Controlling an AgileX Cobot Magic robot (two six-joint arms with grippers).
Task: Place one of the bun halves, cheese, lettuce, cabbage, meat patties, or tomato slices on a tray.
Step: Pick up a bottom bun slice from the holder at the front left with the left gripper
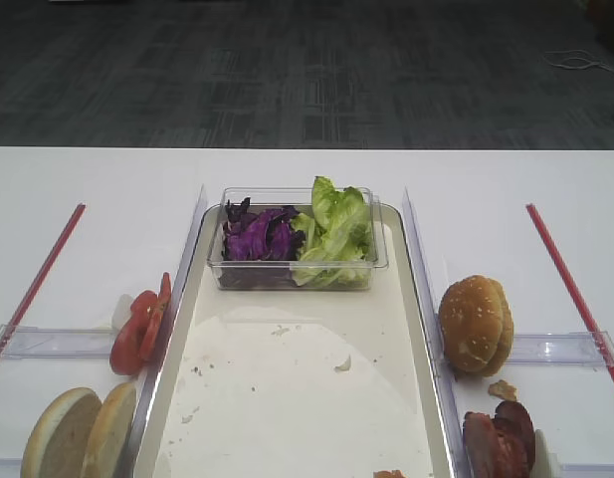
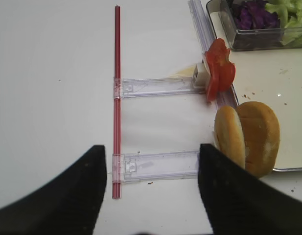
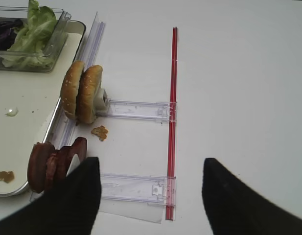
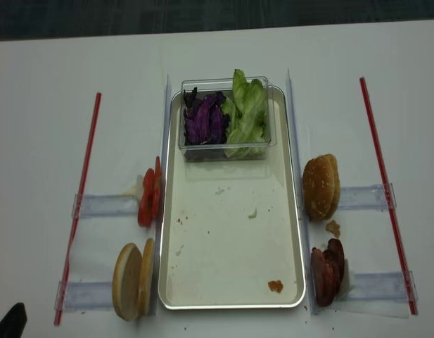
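Observation:
The tray point(image 4: 224, 239) lies mid-table with a bare, crumb-speckled floor. Pale bun halves point(image 4: 132, 280) stand on edge off its left rim, with the tomato slices point(image 4: 150, 201) beyond them. Meat patties point(image 4: 327, 271) stand on edge off its right rim. The lettuce point(image 1: 336, 234) and the cabbage point(image 1: 259, 237) fill a clear tub at the tray's far end. No cheese is in view. My left gripper point(image 2: 151, 166) is open and empty, just left of the bun halves point(image 2: 246, 137). Right of the patties point(image 3: 48, 164), my right gripper point(image 3: 148, 181) is open and empty.
Sesame-seeded buns point(image 1: 476, 324) stand on edge right of the tray. Red rods point(image 4: 79, 204) point(image 4: 384, 190) and clear plastic rails point(image 2: 155, 87) lie on the white table on both sides. A crumb point(image 3: 99, 132) lies near the sesame buns.

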